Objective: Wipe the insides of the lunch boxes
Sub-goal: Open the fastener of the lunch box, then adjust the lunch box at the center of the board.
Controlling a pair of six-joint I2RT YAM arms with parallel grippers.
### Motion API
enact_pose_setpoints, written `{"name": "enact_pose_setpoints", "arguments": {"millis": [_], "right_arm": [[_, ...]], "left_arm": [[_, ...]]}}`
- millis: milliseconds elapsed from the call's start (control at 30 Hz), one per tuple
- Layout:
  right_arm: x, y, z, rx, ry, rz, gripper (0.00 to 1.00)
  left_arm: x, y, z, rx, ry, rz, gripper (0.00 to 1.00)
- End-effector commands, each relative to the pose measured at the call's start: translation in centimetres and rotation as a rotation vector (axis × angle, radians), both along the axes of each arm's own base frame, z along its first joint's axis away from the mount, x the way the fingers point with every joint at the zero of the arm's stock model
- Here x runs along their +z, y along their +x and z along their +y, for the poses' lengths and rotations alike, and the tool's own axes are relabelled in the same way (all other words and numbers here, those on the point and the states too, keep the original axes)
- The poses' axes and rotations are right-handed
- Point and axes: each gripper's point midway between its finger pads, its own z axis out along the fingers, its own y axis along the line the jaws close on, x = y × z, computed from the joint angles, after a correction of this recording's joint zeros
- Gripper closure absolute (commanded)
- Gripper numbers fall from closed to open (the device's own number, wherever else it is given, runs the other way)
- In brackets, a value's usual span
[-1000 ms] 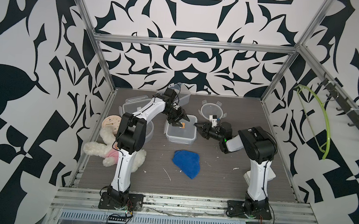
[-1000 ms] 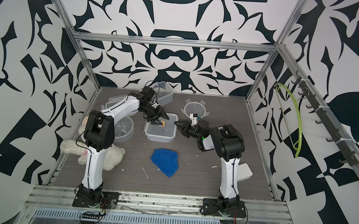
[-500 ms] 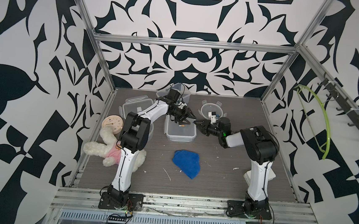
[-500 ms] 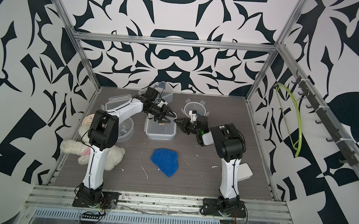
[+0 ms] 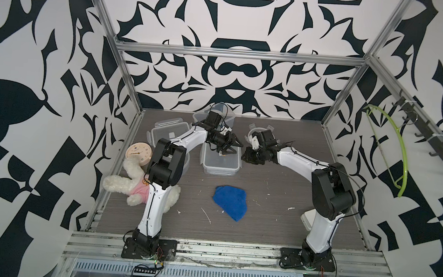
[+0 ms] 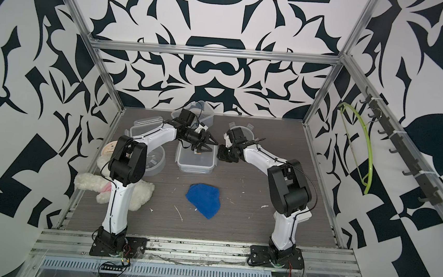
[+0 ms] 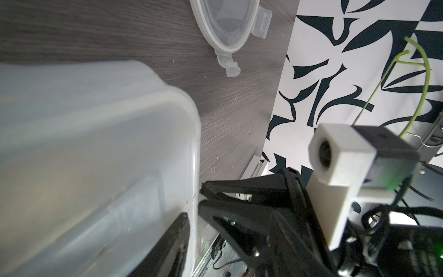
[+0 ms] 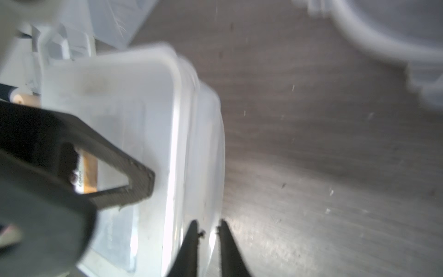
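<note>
Three clear lunch boxes are spread over the rear half of the bench (image 5: 278, 195). The rectangular lunch box (image 5: 219, 164) stands open near the middle, a little toward the rear edge, and an orange sticker (image 8: 90, 167) shows through its plastic. The left gripper (image 5: 237, 149) hangs over the box's open top by its rear right corner, jaws spread well apart with nothing between them. In the left wrist view one of its fingers (image 7: 178, 239) reaches down inside, close to the wall. The right gripper (image 5: 243, 157) is at the box's right wall with its jaws drawn close. In the right wrist view the two fingertips (image 8: 191, 237) stand either side of the wall's rim with a thin gap, and I cannot tell whether they actually pinch it. The square lunch box (image 5: 218, 116) stands at the rear edge behind the left arm. The round lunch box (image 6: 156, 159) sits toward the left edge, half hidden by that arm's elbow. A rectangular lid (image 5: 168, 132) lies near the rear left corner, and a round lid (image 7: 227, 24) lies behind the right gripper's wrist. The blue cloth (image 5: 230, 202) lies crumpled in front of the rectangular box, between the two arms and well apart from both grippers. A beige clock (image 5: 137, 153) and a white plush toy (image 5: 127, 188) lie along the left edge.
</note>
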Motion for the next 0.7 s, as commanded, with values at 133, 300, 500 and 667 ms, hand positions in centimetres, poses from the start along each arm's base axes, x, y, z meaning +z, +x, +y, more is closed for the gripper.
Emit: {"name": "enact_pose_setpoints", "arguments": {"millis": [133, 300, 500, 667], "right_arm": [[8.4, 1.1, -0.8, 0.041, 0.014, -0.184, 0.64], [10.2, 5.7, -0.4, 0.008, -0.002, -0.270, 1.00], [7.7, 11.6, 2.7, 0.017, 0.027, -0.283, 1.00], [5.4, 13.8, 5.6, 0.068, 0.043, -0.255, 1.00]], "left_arm": [[-1.4, -0.2, 3.2, 0.065, 0.288, 0.048, 0.42], [8.2, 1.2, 5.9, 0.134, 0.318, -0.169, 0.42], [7.7, 0.3, 15.3, 0.369, 0.481, -0.131, 0.40], [3.2, -1.9, 17.7, 0.408, 0.499, 0.013, 0.39]]}}
